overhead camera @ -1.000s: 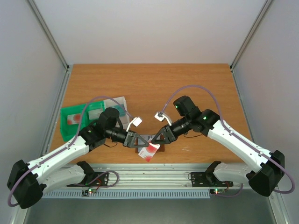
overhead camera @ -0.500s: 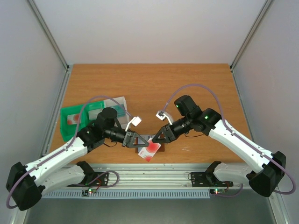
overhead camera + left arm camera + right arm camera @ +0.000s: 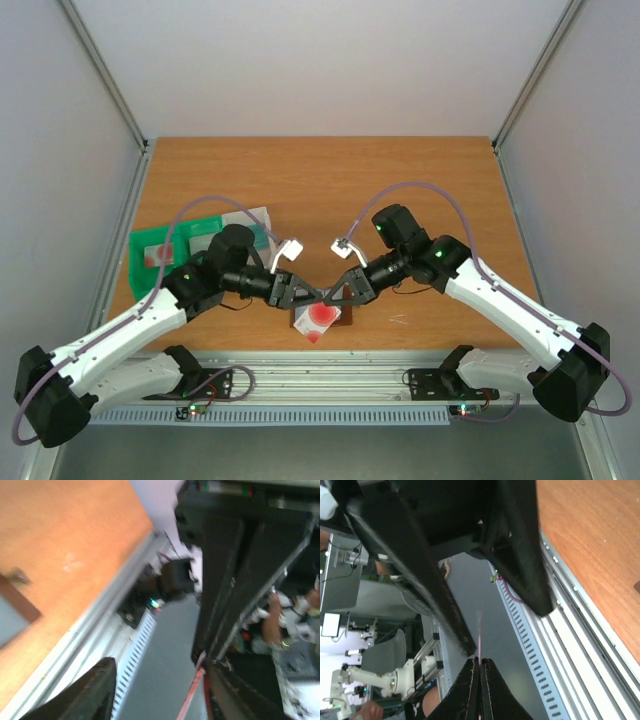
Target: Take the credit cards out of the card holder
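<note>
Since a second ago the left gripper (image 3: 303, 293) has parted its jaws, holding nothing, above the card holder (image 3: 297, 320) at the middle of the tabletop (image 3: 330, 190) near edge, so the right gripper (image 3: 328, 298), jaws pinched shut on the white credit card (image 3: 322, 318), now holds it alone, clear of the unheld holder.

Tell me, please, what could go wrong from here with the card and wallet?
The right jaws pinch the card only by its edge, so it could twist or slip free. The left jaws stand open, so the wallet is unheld, but the card is already out of it. Both sets of jaws sit close and could bump.
</note>
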